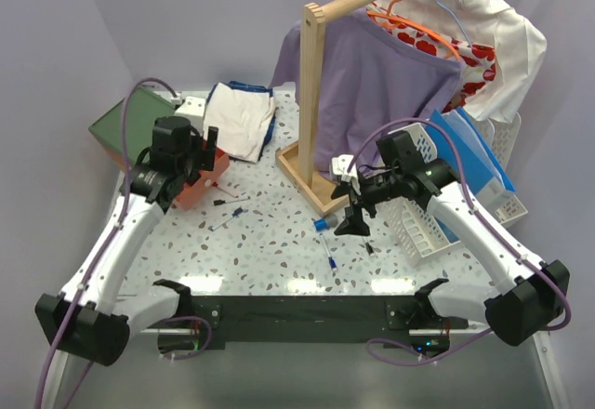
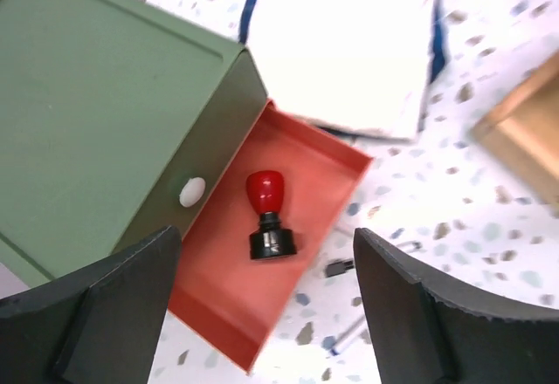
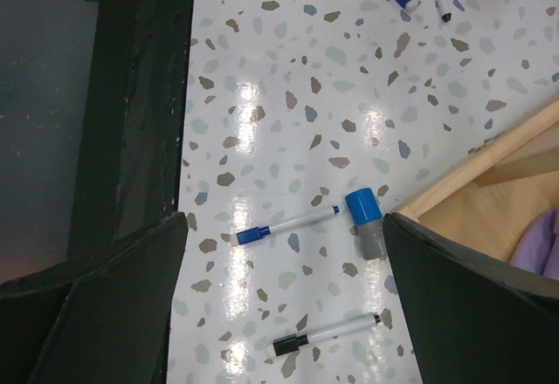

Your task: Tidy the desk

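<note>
- Desk (image 1: 270, 242): glossy white top with grey, brown and black flecks. It fills the middle of the top view under both arms. Long axis runs 9 to 3 o'clock, with the black front rail (image 1: 307, 316) at 6.
- My left gripper (image 2: 266, 297): black fingers spread wide, holding nothing, above the open drawer.
- My right gripper (image 3: 286, 227): fingers fully apart, empty, over desk with markers on it.
- Only the left wrist view shows the inside of the smooth orange-red drawer (image 2: 306, 166). A stamp (image 2: 266, 209) sits in it, glossy red bulb handle toward 12, black round base toward 6.
- The drawer is pulled out of a matte green box (image 2: 96, 113), with a small white round knob (image 2: 192, 192) on the box face at the stamp's 9.
- White folded cloth (image 2: 349, 44) at the drawer's 12.
- Only the right wrist view makes the small items clear: a thin blue-capped marker (image 3: 288, 224), a short grey cylinder with a blue cap (image 3: 367, 222) just beside it at 3, and a black-capped marker (image 3: 323, 332) at 6.
- Pale wooden rack base (image 3: 489, 201) at 3.
- Only the top view shows the white lattice basket and most of the purple garment (image 1: 372, 74) on the rack.
</note>
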You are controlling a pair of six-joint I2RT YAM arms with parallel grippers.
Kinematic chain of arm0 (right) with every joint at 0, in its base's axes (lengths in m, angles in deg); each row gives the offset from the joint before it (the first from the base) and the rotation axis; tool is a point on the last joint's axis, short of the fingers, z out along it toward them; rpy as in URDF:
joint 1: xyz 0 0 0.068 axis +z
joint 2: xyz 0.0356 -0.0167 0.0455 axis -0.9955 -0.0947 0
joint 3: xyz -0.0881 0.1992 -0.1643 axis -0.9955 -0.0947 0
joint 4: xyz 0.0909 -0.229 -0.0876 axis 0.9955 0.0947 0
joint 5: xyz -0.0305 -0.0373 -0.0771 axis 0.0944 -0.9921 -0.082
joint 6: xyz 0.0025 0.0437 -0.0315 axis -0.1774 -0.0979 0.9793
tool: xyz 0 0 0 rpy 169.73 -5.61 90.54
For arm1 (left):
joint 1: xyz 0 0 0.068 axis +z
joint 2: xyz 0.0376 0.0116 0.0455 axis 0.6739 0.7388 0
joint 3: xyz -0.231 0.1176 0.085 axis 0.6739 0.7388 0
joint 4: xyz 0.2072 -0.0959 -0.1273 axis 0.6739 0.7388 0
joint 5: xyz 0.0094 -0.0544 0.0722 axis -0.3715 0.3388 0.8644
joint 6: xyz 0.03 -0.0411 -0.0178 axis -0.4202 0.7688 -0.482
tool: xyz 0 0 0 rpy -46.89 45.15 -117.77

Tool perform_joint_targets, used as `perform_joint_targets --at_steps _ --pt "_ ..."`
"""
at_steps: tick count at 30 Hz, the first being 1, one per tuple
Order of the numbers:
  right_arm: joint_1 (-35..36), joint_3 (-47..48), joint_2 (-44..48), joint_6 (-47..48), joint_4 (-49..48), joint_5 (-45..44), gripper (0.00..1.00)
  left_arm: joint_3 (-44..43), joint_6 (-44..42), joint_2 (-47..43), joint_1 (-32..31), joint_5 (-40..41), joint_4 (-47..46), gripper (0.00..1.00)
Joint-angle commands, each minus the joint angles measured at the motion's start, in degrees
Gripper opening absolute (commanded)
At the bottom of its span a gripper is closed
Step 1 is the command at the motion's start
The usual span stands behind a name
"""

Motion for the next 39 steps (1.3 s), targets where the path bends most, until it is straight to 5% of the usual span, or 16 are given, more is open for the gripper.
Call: perform_joint_targets --at_steps 1,10,21,29,39 --pt "-0.3 -0.9 0.0 5.8 2.3 3.4 0.99 4.5 2.9 -10.4 0.4 -12.6 -4.9 0.87" --pt "-0.2 -2.9 -1.1 14.5 5.3 3.9 0.99 15.5 9.4 -24.6 0.4 -28.6 -9.3 0.9" --pt "1.9 -7.9 -3.3 22.2 2.0 -6.4 0.95 22.8 17.2 -27.4 0.4 -39.2 -15.8 0.92" --pt "8.7 -13.4 -6.5 22.9 -11.7 -24.3 0.9 27.2 14.5 -28.5 0.4 -40.7 -19.3 0.93" --pt "9.3 -11.6 -14.0 22.6 -17.8 -29.1 0.79 33.8 15.0 -35.6 0.4 -40.2 -20.2 0.94"
